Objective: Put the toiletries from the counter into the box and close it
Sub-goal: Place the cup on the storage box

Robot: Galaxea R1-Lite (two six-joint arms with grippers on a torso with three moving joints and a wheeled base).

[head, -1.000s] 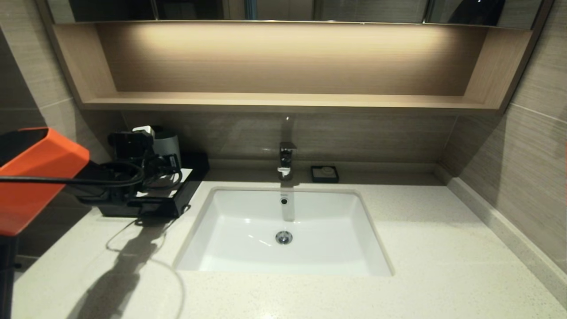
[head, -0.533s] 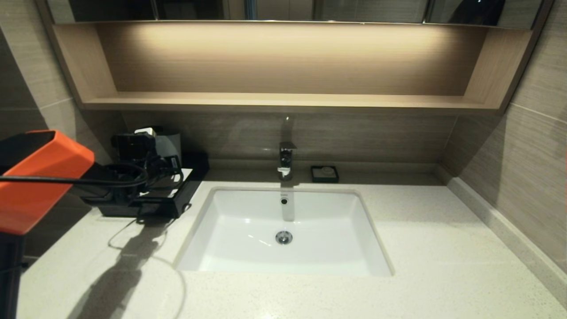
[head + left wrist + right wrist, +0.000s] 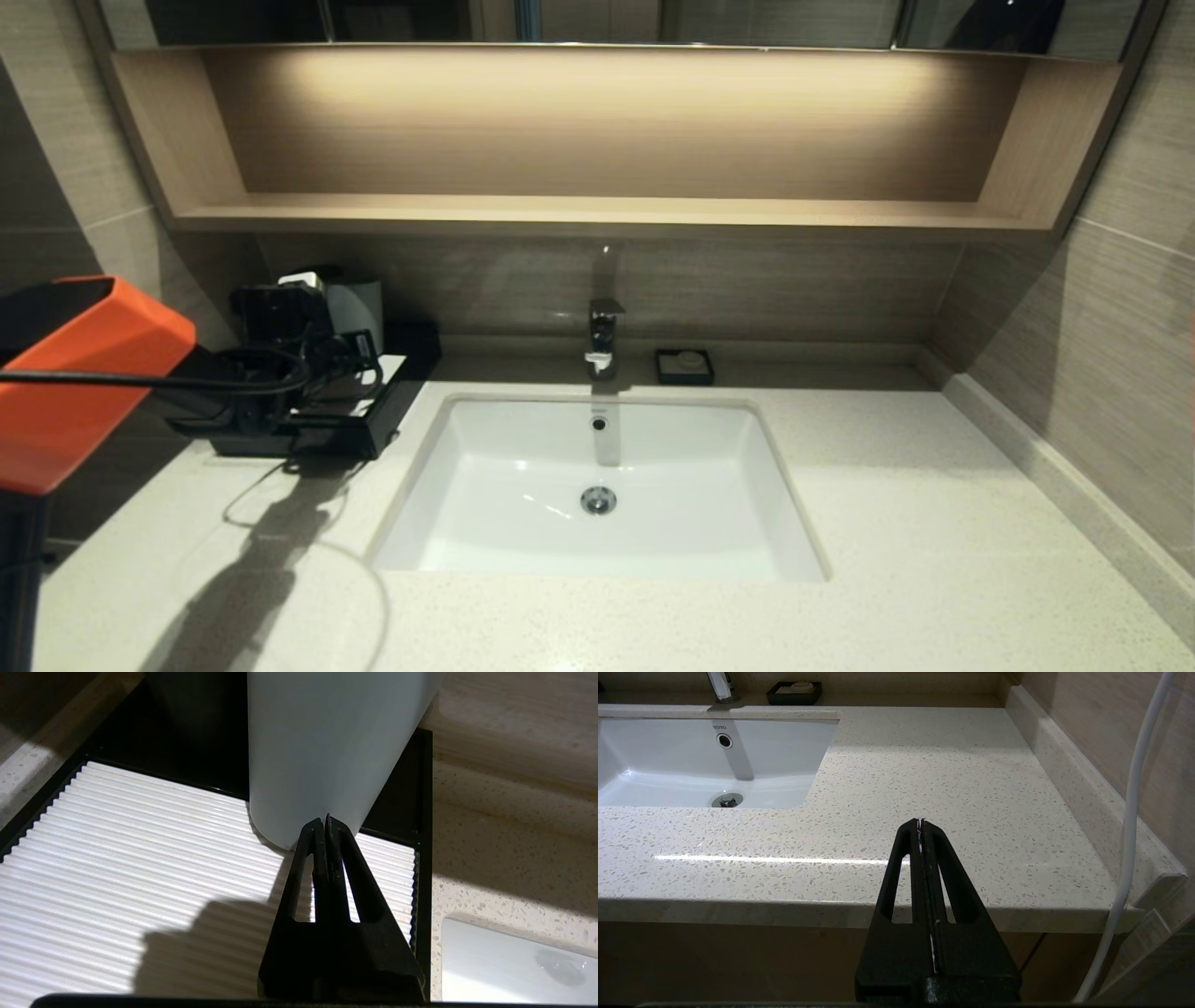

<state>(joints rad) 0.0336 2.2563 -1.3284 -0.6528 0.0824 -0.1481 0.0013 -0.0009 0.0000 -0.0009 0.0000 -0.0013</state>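
The low black box point(image 3: 403, 390) stands on the counter point(image 3: 934, 523) at the back left, beside the sink point(image 3: 523, 467). Its ribbed white top panel point(image 3: 140, 849) fills the left wrist view. My left gripper point(image 3: 325, 820) hovers just above that panel, shut with nothing between its fingers, its tips close to the foot of the grey cup point(image 3: 327, 742). My orange left arm point(image 3: 84, 373) reaches in from the left. No toiletries but a bar of soap show on the counter in any view. My right gripper point(image 3: 920, 822) is shut and empty, low at the counter's front right edge.
The grey cup point(image 3: 359, 301) stands on the back of the box. A chrome tap point(image 3: 604, 338) and a small black soap dish point(image 3: 684, 366) sit behind the sink. A wooden shelf point(image 3: 597, 215) runs above. A white cable point(image 3: 1129, 812) hangs near the right wall.
The left arm has only drifted slightly over the box, a little right and then back. Its gripper stays shut. Nothing else has moved.
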